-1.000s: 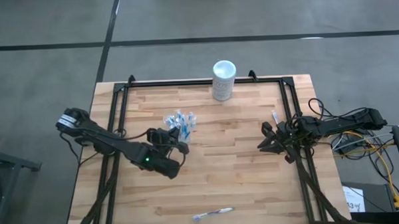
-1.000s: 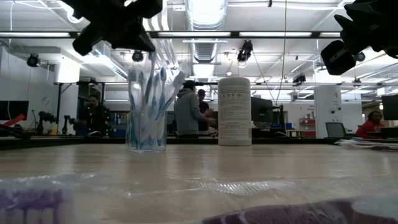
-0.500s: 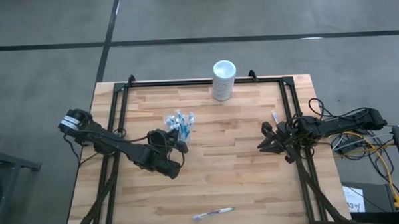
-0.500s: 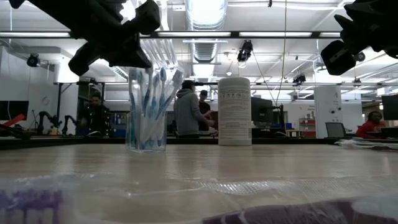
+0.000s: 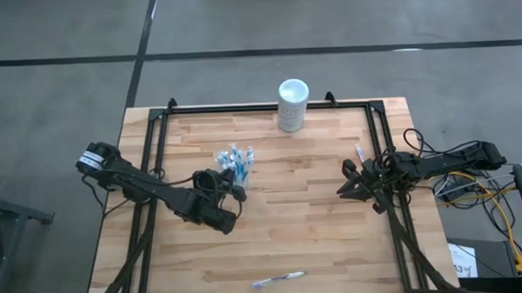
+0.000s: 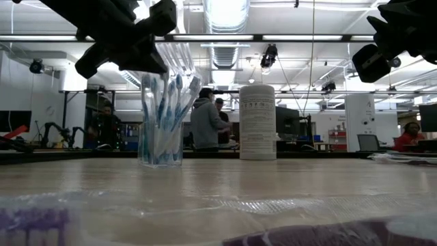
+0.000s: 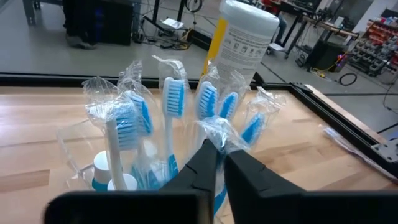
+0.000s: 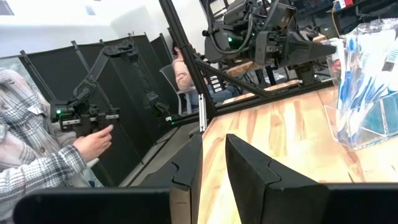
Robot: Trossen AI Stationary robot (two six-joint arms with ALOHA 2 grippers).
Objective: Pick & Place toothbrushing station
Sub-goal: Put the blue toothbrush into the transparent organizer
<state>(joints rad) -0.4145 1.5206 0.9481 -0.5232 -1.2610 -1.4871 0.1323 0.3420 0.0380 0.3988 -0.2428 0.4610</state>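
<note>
A small clear cup (image 5: 234, 161) stands left of the table's middle, with several wrapped blue-and-white toothbrushes (image 7: 174, 102) upright in it; teal-and-white tubes (image 7: 102, 174) sit low in the cup. My left gripper (image 7: 216, 149) hovers just above the cup's near side (image 6: 160, 147), shut on one brush's wrapper. My right gripper (image 5: 342, 187) waits near the right rail, open and holding nothing (image 8: 212, 155). One more toothbrush (image 5: 279, 279) lies flat by the near edge. My left gripper pinches the crumpled clear wrapper at the top of one toothbrush (image 7: 219, 132) between its two fingertips. The fingers come from the table's near side, slanting slightly down. The brush stands upright, its lower end in the cup among the others.
A tall white cylinder (image 5: 293, 104) stands at the far edge, beyond the cup. A small wrapped item (image 5: 360, 152) lies by the right rail. Black frame rails run along the table's left, right and far sides. A person's hand (image 8: 93, 140) shows beyond the table.
My left gripper has sunk a little toward the cup, bringing the held brush lower among the others. The cup has stayed in place.
</note>
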